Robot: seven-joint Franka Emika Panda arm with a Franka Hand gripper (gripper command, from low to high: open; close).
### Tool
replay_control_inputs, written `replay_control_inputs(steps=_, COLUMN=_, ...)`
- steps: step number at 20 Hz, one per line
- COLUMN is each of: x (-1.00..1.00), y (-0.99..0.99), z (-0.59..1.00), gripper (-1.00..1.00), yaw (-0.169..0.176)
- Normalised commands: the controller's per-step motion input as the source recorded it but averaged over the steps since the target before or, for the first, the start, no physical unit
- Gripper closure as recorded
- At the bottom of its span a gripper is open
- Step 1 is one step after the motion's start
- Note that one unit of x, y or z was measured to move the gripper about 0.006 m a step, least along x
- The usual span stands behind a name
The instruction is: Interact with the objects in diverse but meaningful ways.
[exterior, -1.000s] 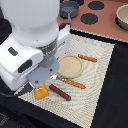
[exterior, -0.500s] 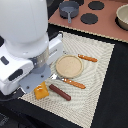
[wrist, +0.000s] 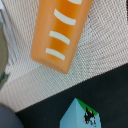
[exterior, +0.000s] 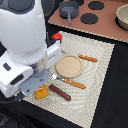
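Observation:
The yellow ridged bread piece (exterior: 41, 92) lies near the front corner of the woven mat, and it fills much of the wrist view (wrist: 60, 30). My gripper (exterior: 37, 81) hangs just above it, its fingers hidden by the white arm. A brown sausage (exterior: 60, 92) lies beside the bread. The red tomato (exterior: 56, 36) sits at the mat's far edge. On the stove top stands the grey handled pot (exterior: 69, 9). A white-and-teal milk carton (wrist: 80, 115) shows only in the wrist view, off the mat on the black surface.
A round tan plate (exterior: 69, 66) rests mid-mat with an orange-handled fork (exterior: 75, 82) and knife (exterior: 87, 58) on either side. The brown stove top (exterior: 107, 30) carries black burners and a tan bowl (exterior: 122, 15). The arm's bulk blocks the exterior view's left.
The arm has shifted slightly toward the exterior view's left, over the bread. The objects on the mat have not moved.

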Motion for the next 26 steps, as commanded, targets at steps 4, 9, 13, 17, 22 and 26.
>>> replay_control_inputs(steps=4, x=-0.34, y=0.32, z=-0.33, gripper=-1.0, yaw=-0.003)
replay_control_inputs(steps=9, x=-0.32, y=0.34, z=-0.31, gripper=-1.0, yaw=-0.004)
replay_control_inputs(steps=13, x=-0.09, y=0.26, z=-0.34, gripper=-1.0, yaw=-0.02)
replay_control_inputs(steps=17, x=-0.04, y=0.21, z=-0.37, gripper=-1.0, yaw=-0.032)
replay_control_inputs(steps=22, x=-0.13, y=0.22, z=-0.3, gripper=-1.0, yaw=-0.02)
replay_control_inputs(steps=26, x=-0.34, y=0.09, z=-0.1, gripper=-1.0, yaw=-0.006)
